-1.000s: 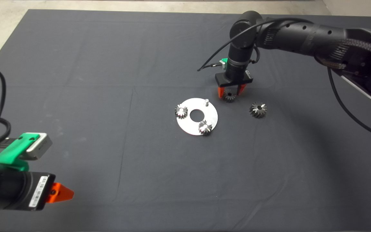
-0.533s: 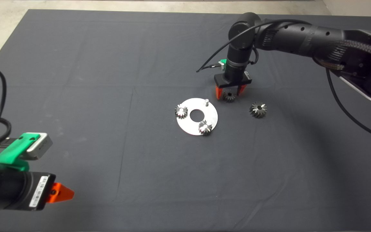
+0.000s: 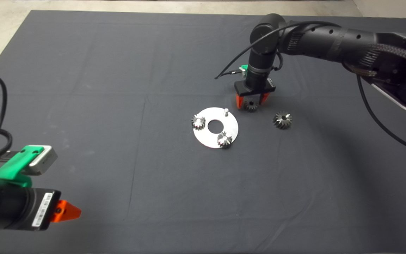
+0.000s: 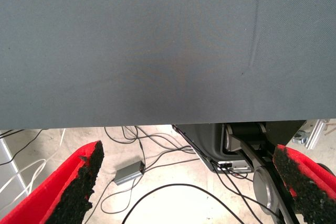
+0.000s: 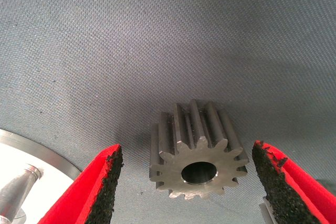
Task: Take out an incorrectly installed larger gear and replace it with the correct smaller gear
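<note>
The right gripper [image 3: 251, 100] stands low over the dark mat [image 3: 118, 70], just beyond the round metal plate [image 3: 206, 137], and its two red fingers [image 5: 102, 184] are spread apart on both sides of the smaller gear [image 3: 250, 105] without touching it. In the right wrist view this smaller gear [image 5: 198, 150] lies flat on the mat with its centre hole facing up, and there is a clear gap between its teeth and each black pad. Compared with one second ago, the right gripper has moved slightly toward the plate and a little lower in the head view; compared with half a second ago it has hardly changed, and the smaller gear has not moved. The larger gear [image 3: 282, 120] lies on the mat, apart from the plate and near the smaller gear, in the same place as before. On the plate two small gears [image 3: 198, 122] sit on their pins and one bare pin [image 3: 226, 112] stands free at the edge nearest the gripper. The left gripper [image 3: 65, 211] waits at the lower left edge, unchanged, with its fingers [image 4: 79, 182] wide apart.
</note>
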`<action>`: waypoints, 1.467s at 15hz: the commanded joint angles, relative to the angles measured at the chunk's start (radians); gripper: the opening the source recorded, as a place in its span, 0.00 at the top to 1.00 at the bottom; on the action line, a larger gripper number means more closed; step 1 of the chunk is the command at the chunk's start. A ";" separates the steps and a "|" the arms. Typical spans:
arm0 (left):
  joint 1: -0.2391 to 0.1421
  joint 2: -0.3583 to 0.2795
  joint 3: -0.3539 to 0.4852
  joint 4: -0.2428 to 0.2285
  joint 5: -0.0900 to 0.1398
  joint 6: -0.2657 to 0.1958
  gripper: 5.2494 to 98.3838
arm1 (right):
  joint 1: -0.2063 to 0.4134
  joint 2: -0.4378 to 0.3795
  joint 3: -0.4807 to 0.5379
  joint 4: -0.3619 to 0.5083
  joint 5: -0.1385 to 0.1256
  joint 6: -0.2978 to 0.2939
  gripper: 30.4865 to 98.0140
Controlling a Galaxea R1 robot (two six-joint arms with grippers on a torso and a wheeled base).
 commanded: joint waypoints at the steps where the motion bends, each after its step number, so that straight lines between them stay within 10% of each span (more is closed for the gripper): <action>1: -0.002 0.001 0.003 0.005 0.050 -0.007 0.16 | 0.027 0.006 0.008 0.028 -0.089 -0.006 0.49; 18: -0.002 0.010 -0.006 0.005 0.052 -0.005 0.16 | 0.036 0.004 0.016 0.031 -0.090 -0.004 0.82; 22: -0.002 0.009 -0.008 0.005 0.052 -0.005 0.16 | 0.118 -0.016 0.135 0.040 -0.092 0.013 0.85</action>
